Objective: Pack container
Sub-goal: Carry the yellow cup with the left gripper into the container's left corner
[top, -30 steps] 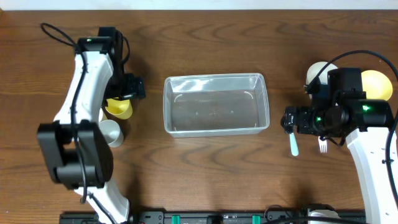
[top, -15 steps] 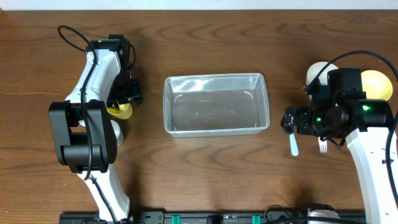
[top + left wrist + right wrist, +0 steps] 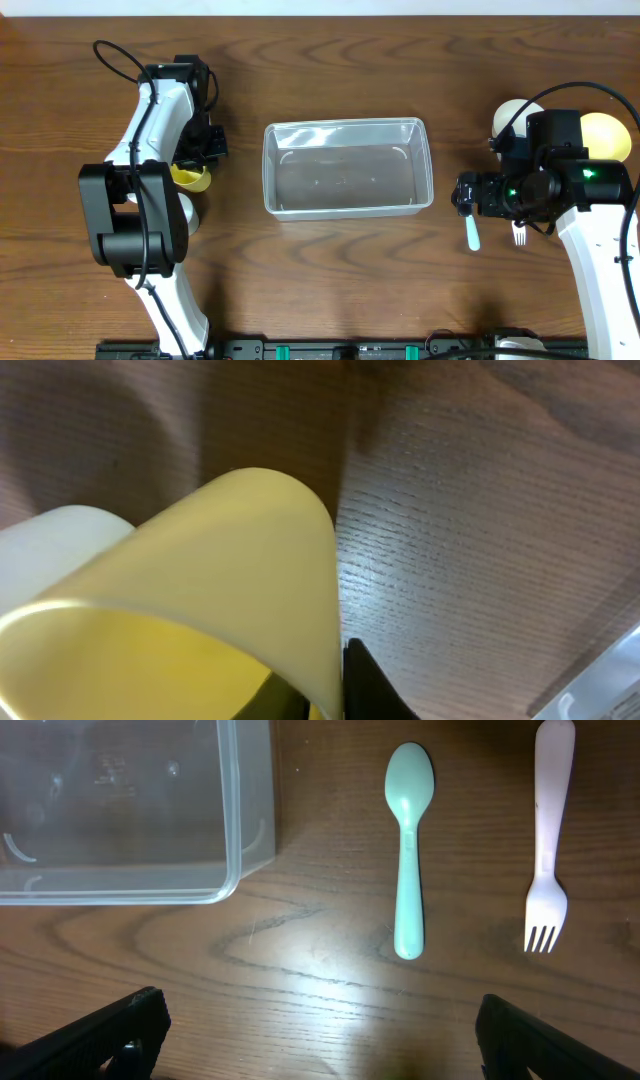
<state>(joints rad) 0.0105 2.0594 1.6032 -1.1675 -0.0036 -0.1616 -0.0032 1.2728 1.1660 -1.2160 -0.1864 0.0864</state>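
- A clear plastic container [image 3: 345, 126] sits in the middle of a dark wooden table [image 3: 330, 270], open side up and with nothing inside it.
- Packing has barely begun, judging by the empty tub. Every item lies outside it.
- The left end effector [image 3: 197, 160] is narrowed around the wall of a yellow cup [image 3: 192, 178]. In the left wrist view one dark finger presses the cup's outer side, and the other finger shows inside the cup, so the grip looks made but cannot be fully confirmed.
- A white cup [image 3: 180, 212] stands just in front of the yellow one.
- The container lies to the right of the left end effector, a short way off, not touching it.
- The right end effector [image 3: 463, 193] is spread wide and holds nothing. It hangs over bare table, with the container's near corner just to its left.
- Ahead of the right end effector lie a pale green spoon [image 3: 408, 850] and a pink fork [image 3: 548, 830], side by side and apart from each other.
- A white bowl [image 3: 512, 112] and a yellow bowl [image 3: 608, 132] sit beyond the right arm, partly hidden by it.
- Left to do, by my reading: move the cups, bowls, spoon and fork into the container.
- The container's long axis runs from one end effector toward the other, its short ends facing each arm.
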